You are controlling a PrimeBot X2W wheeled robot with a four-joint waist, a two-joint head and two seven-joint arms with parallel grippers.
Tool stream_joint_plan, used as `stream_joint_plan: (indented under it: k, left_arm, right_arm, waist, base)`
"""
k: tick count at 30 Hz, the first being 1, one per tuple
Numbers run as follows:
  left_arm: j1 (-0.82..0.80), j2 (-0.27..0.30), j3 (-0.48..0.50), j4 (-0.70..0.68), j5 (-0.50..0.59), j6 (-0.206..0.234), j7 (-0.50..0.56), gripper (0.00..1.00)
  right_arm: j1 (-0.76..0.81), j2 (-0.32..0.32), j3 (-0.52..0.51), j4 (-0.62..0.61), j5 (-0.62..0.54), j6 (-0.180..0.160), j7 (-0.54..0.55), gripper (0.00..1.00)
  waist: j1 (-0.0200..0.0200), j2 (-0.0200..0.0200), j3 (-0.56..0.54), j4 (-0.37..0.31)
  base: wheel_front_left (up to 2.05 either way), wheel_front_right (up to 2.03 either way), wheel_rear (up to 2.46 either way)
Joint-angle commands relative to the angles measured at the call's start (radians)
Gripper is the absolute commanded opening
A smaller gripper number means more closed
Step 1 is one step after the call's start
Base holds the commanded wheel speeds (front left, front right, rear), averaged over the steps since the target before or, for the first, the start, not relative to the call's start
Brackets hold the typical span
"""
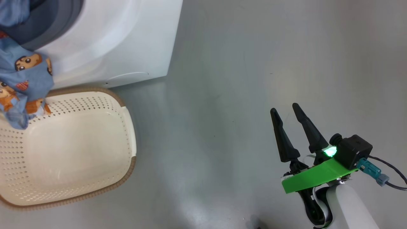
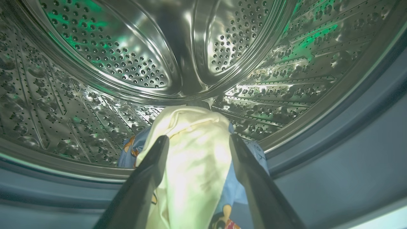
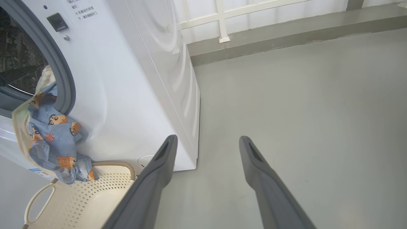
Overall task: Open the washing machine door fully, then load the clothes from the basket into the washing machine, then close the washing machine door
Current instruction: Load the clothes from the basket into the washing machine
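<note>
**Inspector A:** Location of the clothes [image 3: 51, 133]?

**Inspector B:** We find them as one bundle draped over the lip of the washing machine [image 1: 120, 41]. The upper end lies inside the mouth of the steel drum [image 2: 111, 47]. The blue printed garments [image 1: 25, 76] hang down the white front to the rim of the basket [image 1: 128, 127]. We cannot tell whether they touch it.

**Inspector A:** And the grip?

**Inspector B:** We record the left gripper [image 2: 198, 137] open around the bundle at the drum mouth, with the cream cloth [image 2: 190, 171] packed between its fingers and blue fabric beside it. The right gripper [image 1: 284, 107] stands open and holds nothing. It is over the grey floor [image 1: 229, 79], well apart from the machine.

**Inspector A:** Handling?

**Inspector B:** We judge the load light, soft and limp. It will sag and trail rather than follow the fingers, and the hanging tail may drag on the grey gasket [image 3: 65, 79]. We would take hold where the layers bunch thickest. A second hold on the dangling end would suit the right gripper.

**Inspector A:** Stage?

**Inspector B:** We judge unloading under way. The basket bottom in view lies bare, and moving the clothes into it remains.
</note>
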Motion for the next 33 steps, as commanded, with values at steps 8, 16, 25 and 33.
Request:
stream_joint_plan:
  k: [8, 16, 25, 33]
  left_arm:
    - [-0.003, 0.040, -0.008, -0.053, -0.056, -0.001, -0.005, 1.00]
    - [0.094, 0.013, 0.089, -0.175, -0.046, -0.001, -0.005, 1.00]
    - [0.262, -0.054, 0.278, -0.359, 0.039, -0.001, -0.005, 1.00]
    - [0.451, -0.106, 0.382, -0.509, 0.129, -0.001, -0.005, 1.00]
  right_arm:
    - [0.006, 0.001, 0.020, -0.012, 0.000, 0.002, -0.012, 1.00]
    - [0.005, 0.001, 0.004, -0.008, -0.015, 0.002, -0.012, 1.00]
    - [-0.002, 0.001, -0.033, -0.013, -0.037, 0.002, -0.012, 1.00]
    - [-0.007, 0.000, -0.061, -0.022, -0.054, 0.002, -0.012, 1.00]
  waist:
    - [0.0000, 0.0000, -0.016, 0.028]
    - [0.0000, 0.0000, -0.037, 0.066]
    - [0.0000, 0.0000, -0.045, 0.118]
    - [0.0000, 0.0000, -0.042, 0.157]
  base:
    - [0.00, 0.00, 0.00]
    - [0.00, 0.00, 0.00]
    - [0.00, 0.00, 0.00]
    - [0.00, 0.00, 0.00]
